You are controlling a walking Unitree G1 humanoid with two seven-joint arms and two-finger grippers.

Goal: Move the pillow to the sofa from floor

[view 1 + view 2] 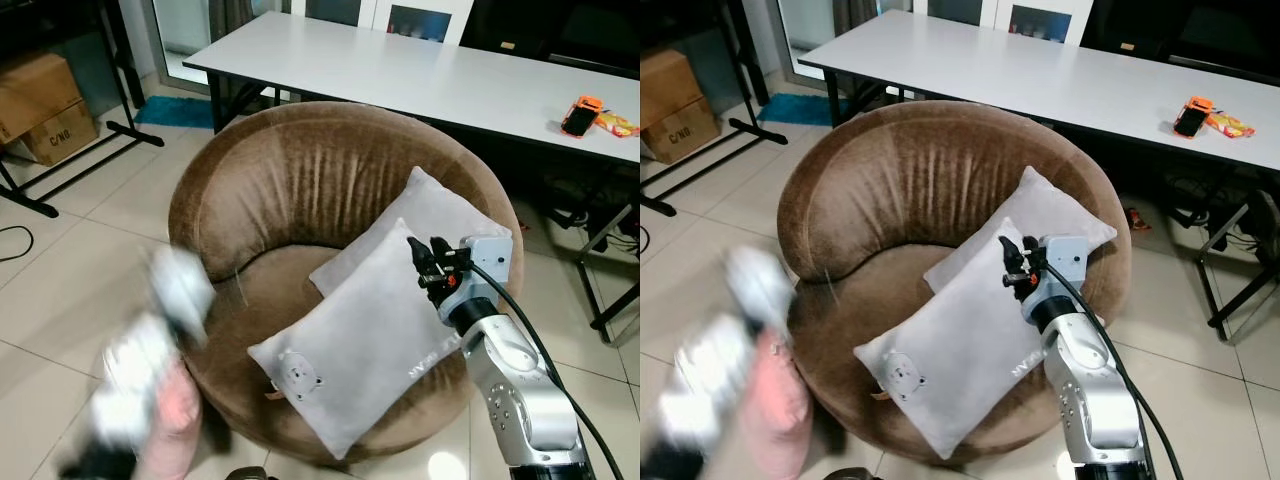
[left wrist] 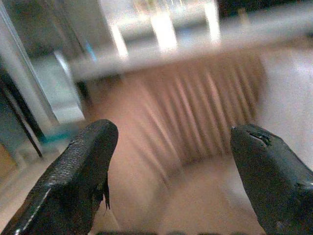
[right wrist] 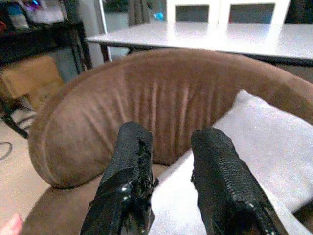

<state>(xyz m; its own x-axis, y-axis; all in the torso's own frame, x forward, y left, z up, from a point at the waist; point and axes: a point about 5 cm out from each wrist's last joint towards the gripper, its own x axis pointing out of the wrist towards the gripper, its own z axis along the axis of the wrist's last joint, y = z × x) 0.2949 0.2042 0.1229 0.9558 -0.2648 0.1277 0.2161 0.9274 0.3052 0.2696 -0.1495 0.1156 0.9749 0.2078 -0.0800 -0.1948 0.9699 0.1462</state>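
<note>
Brown velvet covers the round sofa (image 1: pixel 300 190), the landmark for everything else. Two grey pillows already lie on its seat: the front grey pillow (image 1: pixel 350 350), with a small bear patch, slopes toward the sofa's front edge, and the rear grey pillow (image 1: pixel 440 205) leans against the backrest behind it. The right gripper (image 1: pixel 428 262) hovers over the front pillow's upper corner, its fingers parted a little with nothing between them. Beside the sofa's left front edge, low by the floor, stands a pink pillow (image 1: pixel 775 400), apparently the one left to move. The left gripper (image 2: pixel 171 181) is blurred with motion just beside that pink pillow; its wrist view shows the fingers spread wide and empty, pointed at the sofa's ribbed backrest. Judging from this, the step in hand is the reach for the pink pillow. The next move calls for bringing the spread fingers down onto its upper edge, clamping the soft fabric, then lifting it over the sofa's rim.
</note>
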